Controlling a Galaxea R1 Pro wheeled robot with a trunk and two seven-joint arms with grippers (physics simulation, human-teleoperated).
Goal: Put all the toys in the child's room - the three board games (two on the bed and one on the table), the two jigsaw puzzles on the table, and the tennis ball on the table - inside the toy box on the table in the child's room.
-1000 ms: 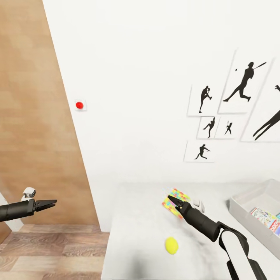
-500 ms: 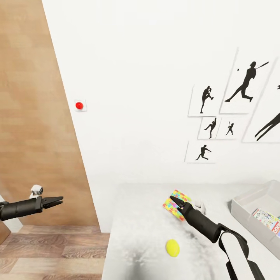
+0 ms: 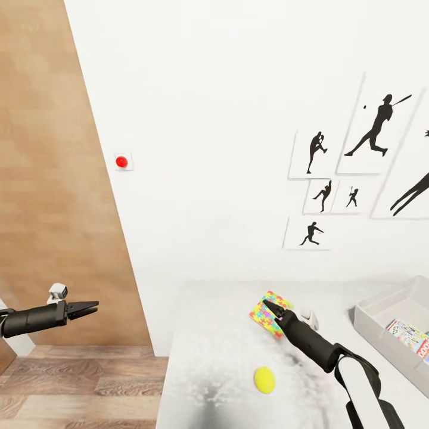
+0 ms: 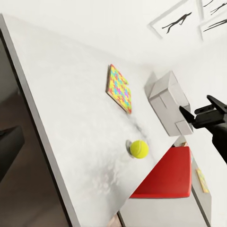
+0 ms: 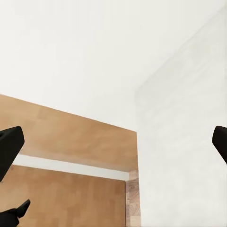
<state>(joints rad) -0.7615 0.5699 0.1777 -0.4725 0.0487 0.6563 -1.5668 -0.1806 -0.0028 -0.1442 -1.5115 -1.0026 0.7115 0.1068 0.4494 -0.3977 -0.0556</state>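
A robot's right gripper (image 3: 267, 305), whether open or closed unclear, hovers at 1 jigsaw puzzle (image 3: 267, 311) near the table's (image 3: 208, 357) back edge, tennis ball (image 3: 264, 379) nearer the front, toy box (image 3: 381, 319) at the right edge.

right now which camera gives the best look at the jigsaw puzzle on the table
The left wrist view: the jigsaw puzzle lies fully exposed there, all edges visible. In the head view the right gripper covers part of the puzzle. The right wrist view faces wall and wood panel.
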